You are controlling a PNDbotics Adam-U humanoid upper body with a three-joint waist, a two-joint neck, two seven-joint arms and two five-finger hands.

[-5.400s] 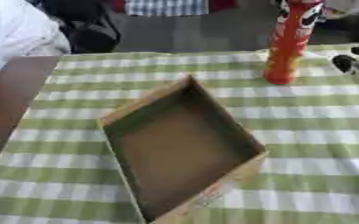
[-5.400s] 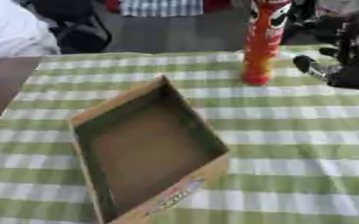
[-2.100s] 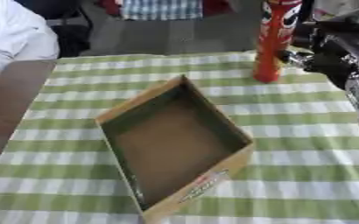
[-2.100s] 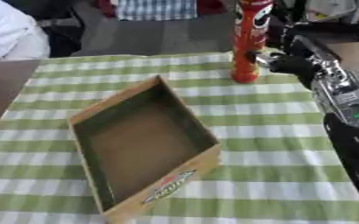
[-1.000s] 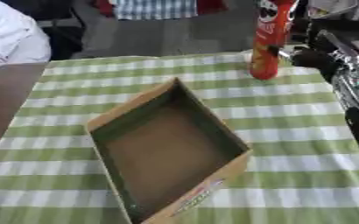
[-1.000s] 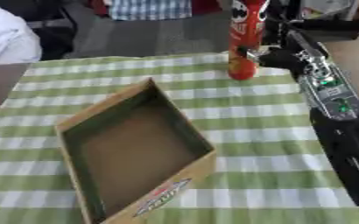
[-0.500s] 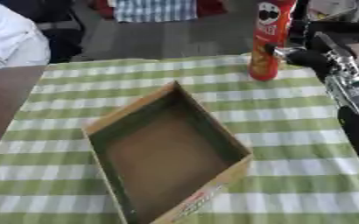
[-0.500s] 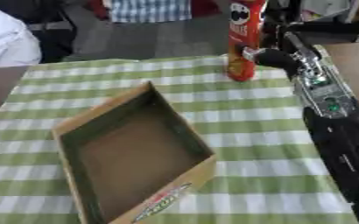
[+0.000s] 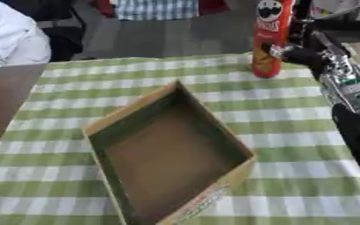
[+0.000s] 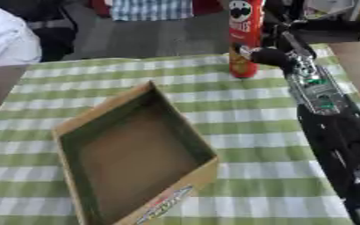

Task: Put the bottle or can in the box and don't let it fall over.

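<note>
Cardboard box (image 9: 167, 158) lies nearest, open side up on the green checked cloth (image 9: 290, 114), set at an angle, with nothing in it; only its brown floor and dark inner walls show. Beyond it and to the right, the right arm runs up the edge of the view to the right hand (image 10: 269, 53), which sits at the can (image 10: 244, 37), touching or all but touching its lower right side. I cannot tell how far its fingers are curled, or whether they have the can between them. That can, tall, red and narrow, stands upright near the far edge of the cloth, well apart from the box. No left hand is in view.

Risk, as I judge it: the can is tall for its base, so a contact low on one side could tip it away before a hold is made. If carried tilted, or set down against the box wall, it could topple inside
</note>
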